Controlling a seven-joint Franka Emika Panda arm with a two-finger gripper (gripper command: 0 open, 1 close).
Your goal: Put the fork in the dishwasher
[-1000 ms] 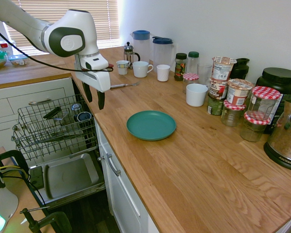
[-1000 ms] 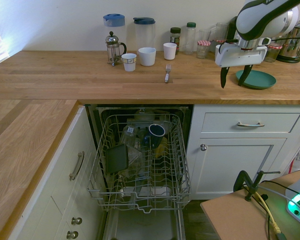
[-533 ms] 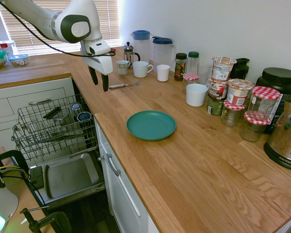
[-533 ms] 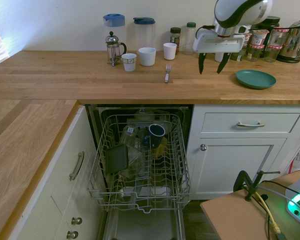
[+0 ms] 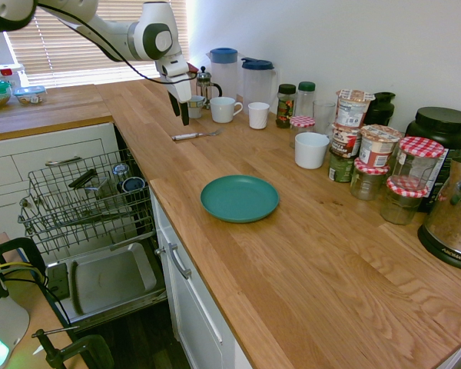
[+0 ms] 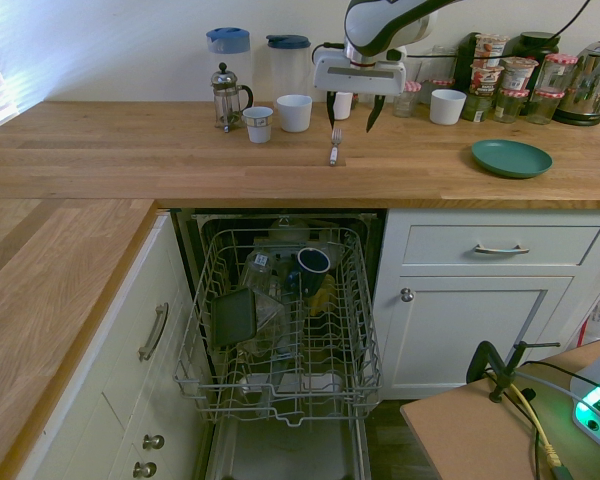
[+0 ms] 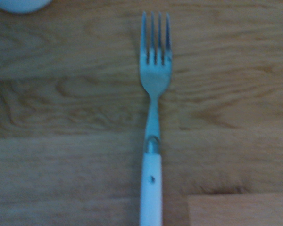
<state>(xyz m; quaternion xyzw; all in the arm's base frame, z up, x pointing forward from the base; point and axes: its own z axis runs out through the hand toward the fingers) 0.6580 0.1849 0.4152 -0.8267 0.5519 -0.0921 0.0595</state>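
Fork (image 7: 153, 122) handle end cut off and blurred in wrist view; four slim tines, pale handle. It lies flat on the grained wooden worktop (image 6: 130, 150), beneath the gripper (image 6: 349, 110), fingers spread, empty.

— Is there room around the fork (image 6: 334, 146)?
— Yes: you have bare worktop (image 6: 130, 150) toward its front edge. Behind it, mugs (image 6: 294, 112) and a cafetière (image 6: 228, 97) crowd the back edge.
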